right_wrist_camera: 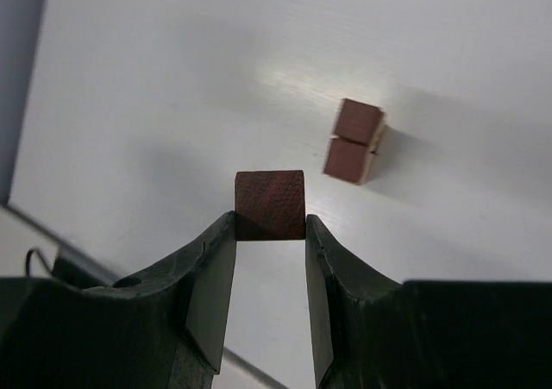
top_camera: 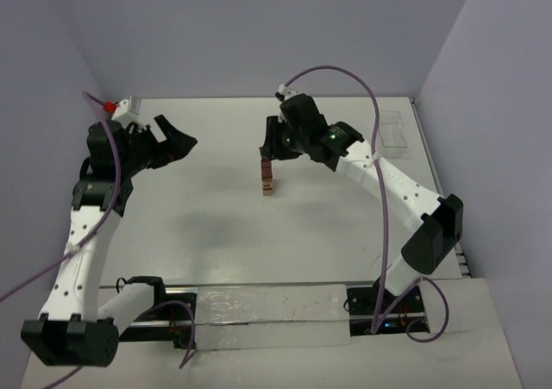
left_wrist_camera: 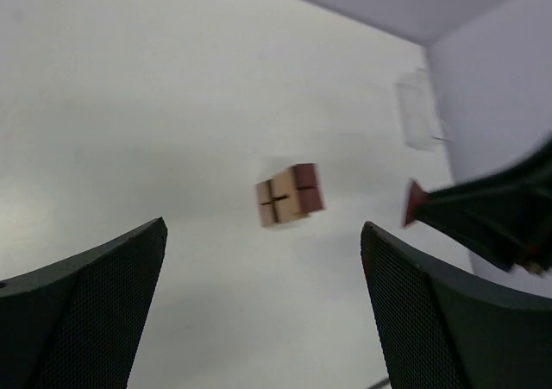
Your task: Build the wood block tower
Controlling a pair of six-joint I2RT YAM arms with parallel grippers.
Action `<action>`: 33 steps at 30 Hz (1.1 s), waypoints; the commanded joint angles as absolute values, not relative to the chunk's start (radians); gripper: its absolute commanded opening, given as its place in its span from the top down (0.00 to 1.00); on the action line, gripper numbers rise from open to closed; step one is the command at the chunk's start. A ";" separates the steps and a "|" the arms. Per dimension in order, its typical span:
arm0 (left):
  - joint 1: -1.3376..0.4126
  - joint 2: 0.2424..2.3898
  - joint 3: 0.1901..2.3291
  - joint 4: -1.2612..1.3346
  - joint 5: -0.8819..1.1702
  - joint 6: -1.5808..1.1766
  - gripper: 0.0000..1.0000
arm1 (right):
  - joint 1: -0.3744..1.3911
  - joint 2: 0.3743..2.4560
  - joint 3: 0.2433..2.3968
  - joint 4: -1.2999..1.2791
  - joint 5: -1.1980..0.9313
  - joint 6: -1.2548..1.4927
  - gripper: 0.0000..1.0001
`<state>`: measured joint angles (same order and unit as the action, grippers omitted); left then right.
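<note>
Fingertips of the right claw (right_wrist_camera: 270, 229) pinch a dark brown cube (right_wrist_camera: 270, 204), held in the air near the tower (right_wrist_camera: 354, 141), a short stack of tan and brown cubes around the middle of the tabletop (top_camera: 328, 225). The left claw (left_wrist_camera: 263, 228) hangs spread toward the far-left corner, well apart from the tower.

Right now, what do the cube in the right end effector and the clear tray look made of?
The dark cube in the right end effector looks like wood: matte reddish-brown, with faint grain. The tray seems to be clear plastic: see-through, with shiny edges.
</note>
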<state>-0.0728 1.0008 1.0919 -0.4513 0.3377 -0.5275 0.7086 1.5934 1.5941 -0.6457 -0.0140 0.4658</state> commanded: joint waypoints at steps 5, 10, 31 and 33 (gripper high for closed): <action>-0.064 1.019 1.085 -0.552 0.130 -0.548 0.01 | 0.707 1.736 1.656 -0.758 0.261 0.621 1.00; -0.064 0.997 1.040 -0.522 0.119 -0.543 0.01 | 0.707 1.808 1.707 -0.801 0.265 0.643 1.00; -0.064 0.962 1.001 -0.501 0.093 -0.578 0.01 | 0.745 1.888 1.772 -0.782 0.290 0.596 1.00; -0.064 0.963 1.002 -0.503 0.100 -0.578 0.01 | 0.752 1.891 1.773 -0.781 0.288 0.597 1.00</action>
<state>-0.0685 0.9848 1.0042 -0.5415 0.1055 -0.5660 0.7301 1.8749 1.7226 -0.7895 0.2546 0.6036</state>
